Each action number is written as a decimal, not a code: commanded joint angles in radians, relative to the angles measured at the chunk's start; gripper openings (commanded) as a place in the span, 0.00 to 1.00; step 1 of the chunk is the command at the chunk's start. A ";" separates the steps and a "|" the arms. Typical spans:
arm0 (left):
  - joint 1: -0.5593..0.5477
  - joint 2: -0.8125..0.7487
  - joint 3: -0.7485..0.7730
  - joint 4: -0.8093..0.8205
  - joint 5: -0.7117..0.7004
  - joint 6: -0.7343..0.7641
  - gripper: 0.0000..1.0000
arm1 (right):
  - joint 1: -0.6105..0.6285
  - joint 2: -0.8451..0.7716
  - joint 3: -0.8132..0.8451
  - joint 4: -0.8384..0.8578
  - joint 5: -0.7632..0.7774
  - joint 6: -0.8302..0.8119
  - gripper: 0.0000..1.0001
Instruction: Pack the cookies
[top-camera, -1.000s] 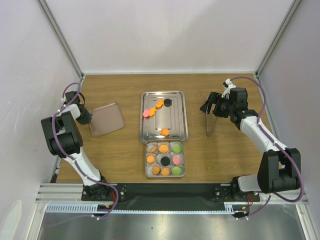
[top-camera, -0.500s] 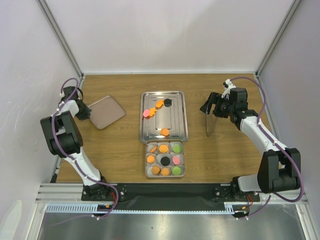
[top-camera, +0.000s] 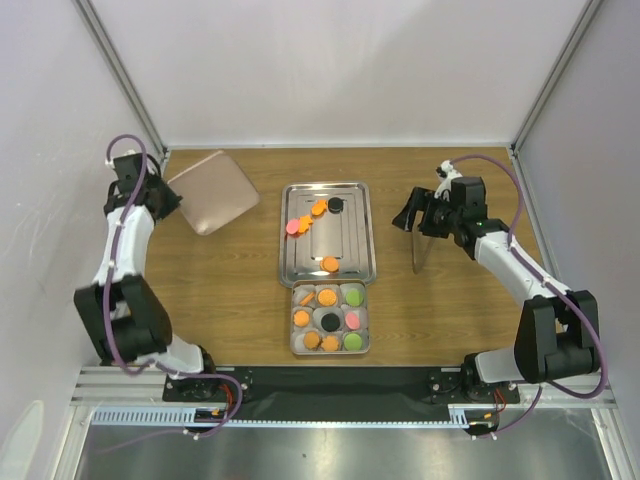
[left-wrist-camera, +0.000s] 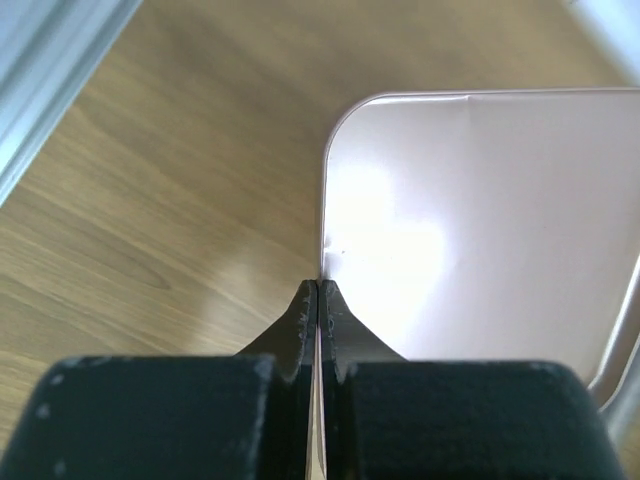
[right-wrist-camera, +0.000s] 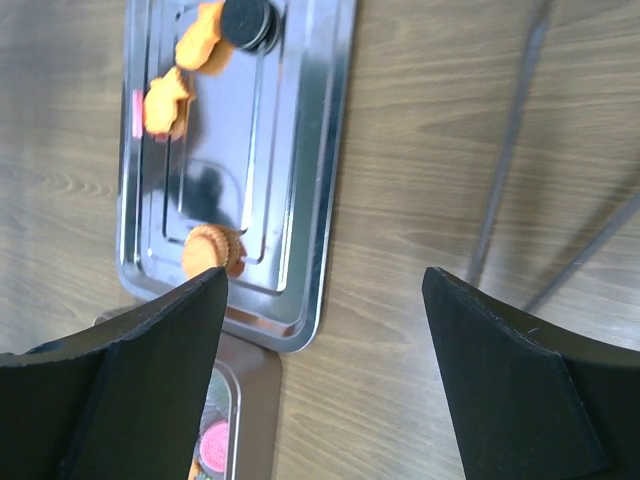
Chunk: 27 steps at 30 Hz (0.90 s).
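Several cookies lie on the silver tray (top-camera: 352, 235): an orange one (top-camera: 318, 208), a black one (top-camera: 336, 205), a pink one (top-camera: 293, 226) and an orange one (top-camera: 328, 264) near its front edge. The cookie box (top-camera: 329, 350) in front of the tray holds more cookies in paper cups. My left gripper (top-camera: 160, 196) is shut on the edge of the flat pink lid (top-camera: 212, 190) and holds it tilted at the back left; the left wrist view shows the closed jaws (left-wrist-camera: 317, 287) pinching the lid (left-wrist-camera: 480, 230). My right gripper (top-camera: 412, 215) is open and empty, right of the tray; in the right wrist view it (right-wrist-camera: 325, 285) hovers over the table beside the tray.
Metal tongs (top-camera: 418, 248) lie on the wooden table just right of the tray, under my right gripper, and show in the right wrist view (right-wrist-camera: 510, 130). White walls and frame posts close in the table at back and sides.
My left arm has lifted the pink lid and carried it back, toward the back-left corner. My right gripper has shifted slightly left.
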 joint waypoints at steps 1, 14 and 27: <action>-0.031 -0.160 -0.022 0.024 0.049 -0.037 0.00 | 0.022 0.001 0.027 0.045 -0.038 0.003 0.85; -0.393 -0.418 -0.188 0.058 0.122 -0.047 0.00 | 0.191 -0.199 0.064 0.062 -0.095 0.110 0.89; -0.638 -0.477 -0.326 0.157 0.190 -0.104 0.01 | 0.353 -0.181 0.058 0.102 -0.063 0.138 0.93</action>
